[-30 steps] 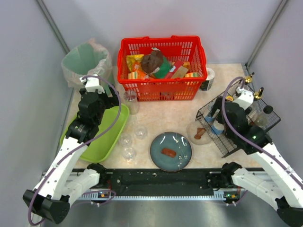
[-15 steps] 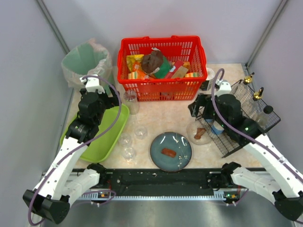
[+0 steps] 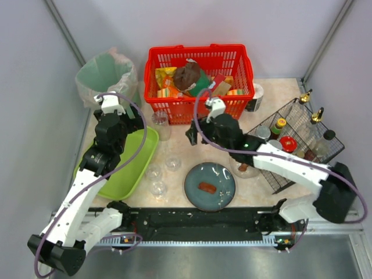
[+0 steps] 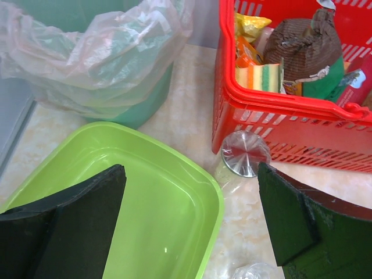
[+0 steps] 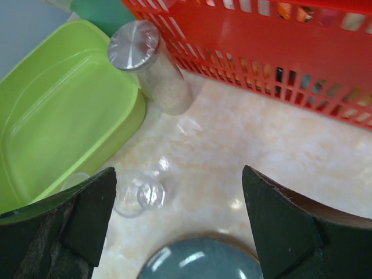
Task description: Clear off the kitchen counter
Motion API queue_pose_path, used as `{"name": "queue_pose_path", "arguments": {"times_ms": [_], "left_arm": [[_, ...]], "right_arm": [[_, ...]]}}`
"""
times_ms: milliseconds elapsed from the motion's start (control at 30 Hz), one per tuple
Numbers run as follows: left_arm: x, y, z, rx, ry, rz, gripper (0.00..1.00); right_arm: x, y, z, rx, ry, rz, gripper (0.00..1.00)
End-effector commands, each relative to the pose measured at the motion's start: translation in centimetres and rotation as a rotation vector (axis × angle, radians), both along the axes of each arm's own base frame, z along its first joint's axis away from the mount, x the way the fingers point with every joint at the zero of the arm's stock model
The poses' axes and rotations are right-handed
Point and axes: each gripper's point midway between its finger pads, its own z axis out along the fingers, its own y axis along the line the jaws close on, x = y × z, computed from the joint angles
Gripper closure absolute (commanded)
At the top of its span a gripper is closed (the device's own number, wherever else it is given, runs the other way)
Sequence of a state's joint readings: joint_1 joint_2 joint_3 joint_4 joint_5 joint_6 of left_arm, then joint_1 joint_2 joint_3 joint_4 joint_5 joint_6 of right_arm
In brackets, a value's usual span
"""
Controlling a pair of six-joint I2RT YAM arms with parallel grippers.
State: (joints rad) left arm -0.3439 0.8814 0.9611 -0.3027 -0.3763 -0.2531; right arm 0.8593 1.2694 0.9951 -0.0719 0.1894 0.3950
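Counter (image 3: 177,145) lies flat, directly under both grippers. Its long axis runs L–R, short one near–far, w/ pale stone showing btwn the clutter. R gripper (image 5: 179,174) hangs over the middle, just near of the basket (image 3: 197,81). Its jaws are wide apart, w/ nothing btwn them but bare stone. L gripper (image 4: 192,168) sits over the far-left part, above the far end of the tray (image 3: 122,165), jaws also fully apart and empty.

My read of what the next move turns on: the closest loose item to R gripper is the clear jar, upright, lid on. A glass lies near-left of the jaw gap, just beside the left finger in wrist view, not touching. Two more glasses sit closer to the tray. Jar (image 5: 151,64) stands lid up, far-left of R gripper, btwn tray and basket. L gripper has it just right of centre, but it's probably R's job. Plate (image 3: 209,186) is near of R gripper.

A round jar has no long axis in plan, so approach angle is free. R likely needs a shift left, then down. Risk: the thin clear wall could tip or skid.
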Motion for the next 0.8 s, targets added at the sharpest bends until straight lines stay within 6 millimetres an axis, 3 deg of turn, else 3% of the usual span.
{"name": "queue_pose_path", "arguments": {"times_ms": [0, 167, 333, 500, 600, 767], "left_arm": [[-0.6, 1.8, 3.3, -0.027, -0.098, 0.087, 0.01], [-1.5, 3.2, 4.2, -0.043, -0.156, 0.150, 0.01], [-2.3, 4.2, 4.9, -0.059, -0.195, 0.195, 0.01], [-2.6, 5.0, 5.0, -0.081, -0.217, 0.246, 0.01], [-2.7, 6.0, 4.9, -0.087, -0.199, 0.311, 0.01], [-2.5, 6.2, 4.3, -0.080, -0.172, 0.338, 0.01]], "right_arm": [[2.8, 5.6, 4.0, 0.099, -0.132, -0.004, 0.13], [5.0, 10.0, 4.3, 0.116, -0.276, 0.004, 0.04], [7.4, 13.4, 2.1, 0.086, -0.328, 0.016, 0.04], [8.5, 16.3, -0.6, -0.002, -0.385, 0.019, 0.01], [9.3, 17.0, -2.7, -0.029, -0.381, -0.014, 0.01], [10.5, 17.4, -4.4, -0.038, -0.382, -0.071, 0.01]]}}
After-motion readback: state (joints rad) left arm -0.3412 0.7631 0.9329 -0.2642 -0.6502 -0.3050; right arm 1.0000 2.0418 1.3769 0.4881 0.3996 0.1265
